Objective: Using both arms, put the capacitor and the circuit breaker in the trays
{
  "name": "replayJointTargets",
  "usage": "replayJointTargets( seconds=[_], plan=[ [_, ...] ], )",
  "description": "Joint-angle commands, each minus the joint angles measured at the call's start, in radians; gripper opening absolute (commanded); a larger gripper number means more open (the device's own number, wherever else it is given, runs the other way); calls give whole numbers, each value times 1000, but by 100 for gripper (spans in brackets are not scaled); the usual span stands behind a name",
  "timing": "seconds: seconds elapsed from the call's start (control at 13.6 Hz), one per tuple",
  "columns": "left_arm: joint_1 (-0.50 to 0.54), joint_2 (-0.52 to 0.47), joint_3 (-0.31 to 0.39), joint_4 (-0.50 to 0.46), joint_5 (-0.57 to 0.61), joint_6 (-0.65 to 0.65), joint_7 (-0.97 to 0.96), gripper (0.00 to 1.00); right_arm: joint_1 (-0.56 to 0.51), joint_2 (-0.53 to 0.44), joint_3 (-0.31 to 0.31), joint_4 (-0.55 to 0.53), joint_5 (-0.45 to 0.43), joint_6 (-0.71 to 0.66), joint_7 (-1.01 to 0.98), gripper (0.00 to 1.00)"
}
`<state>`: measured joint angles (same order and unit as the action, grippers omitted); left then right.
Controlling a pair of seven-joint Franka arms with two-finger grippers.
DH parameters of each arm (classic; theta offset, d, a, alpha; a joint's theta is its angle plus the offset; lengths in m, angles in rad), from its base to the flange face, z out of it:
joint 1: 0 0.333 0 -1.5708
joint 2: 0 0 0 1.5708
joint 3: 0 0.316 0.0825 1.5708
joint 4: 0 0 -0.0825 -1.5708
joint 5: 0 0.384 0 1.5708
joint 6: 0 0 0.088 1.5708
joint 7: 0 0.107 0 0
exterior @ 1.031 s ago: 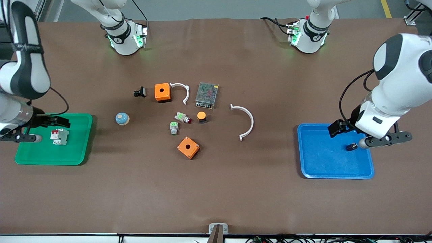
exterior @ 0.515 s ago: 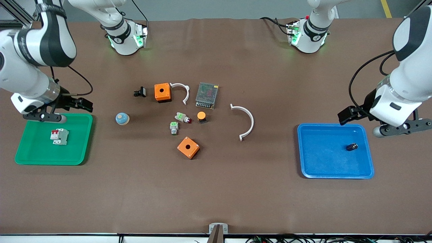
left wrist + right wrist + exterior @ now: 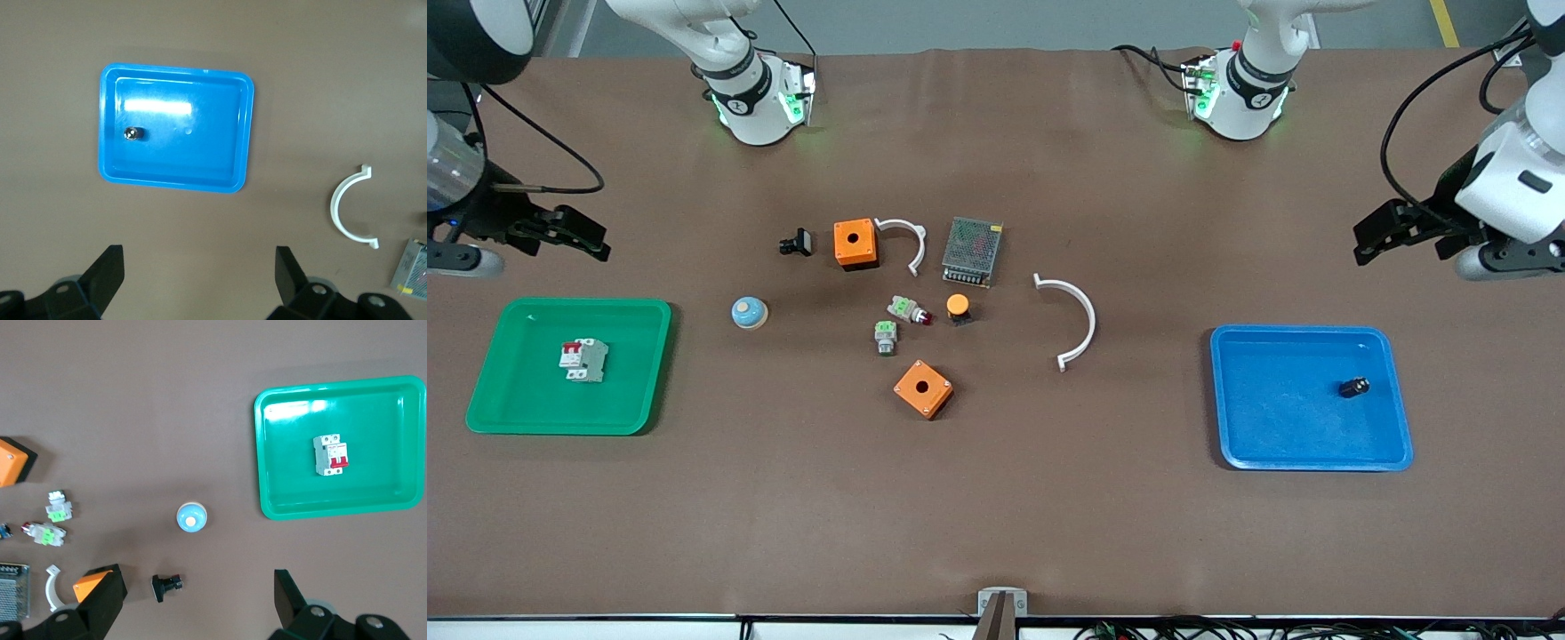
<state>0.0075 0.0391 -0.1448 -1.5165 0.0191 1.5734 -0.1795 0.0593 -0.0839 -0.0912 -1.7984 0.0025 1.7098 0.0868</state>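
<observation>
The circuit breaker (image 3: 584, 360), a white-grey block with red levers, lies in the green tray (image 3: 516, 396) at the right arm's end of the table. It also shows in the right wrist view (image 3: 331, 455). The capacitor (image 3: 1353, 388), a tiny black cylinder, lies in the blue tray (image 3: 1280, 427) at the left arm's end, and shows in the left wrist view (image 3: 134, 133). My right gripper (image 3: 574, 233) is open and empty, high over bare table beside the green tray. My left gripper (image 3: 1378, 236) is open and empty, high over bare table beside the blue tray.
Mid-table lie two orange boxes (image 3: 855, 244) (image 3: 923, 388), a mesh-topped power supply (image 3: 972, 251), two white arcs (image 3: 1073, 318) (image 3: 907, 240), a blue-domed button (image 3: 748, 313), two green-topped parts (image 3: 886, 337), an orange-capped button (image 3: 959, 308) and a black clip-like part (image 3: 796, 242).
Both grippers have risen and drawn back from over their trays toward the robots' bases. The circuit breaker and the capacitor have stayed where they lay.
</observation>
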Motion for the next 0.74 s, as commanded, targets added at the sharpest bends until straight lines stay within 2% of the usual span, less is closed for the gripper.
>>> replayJointTargets(
  seconds=[0.0,0.37,0.66],
  plan=[
    [-15,-68,22,-82,-16,4,35,100,-41,16,-1,48,56,-16,-2,100],
    [-14,-82,19,-82,-16,-44,38,100,-35,81,2,209,50,-114,-4,100],
    [-11,-74,30,-68,-13,-44,52,100,-30,82,5,252,45,-125,-4,100]
  ],
)
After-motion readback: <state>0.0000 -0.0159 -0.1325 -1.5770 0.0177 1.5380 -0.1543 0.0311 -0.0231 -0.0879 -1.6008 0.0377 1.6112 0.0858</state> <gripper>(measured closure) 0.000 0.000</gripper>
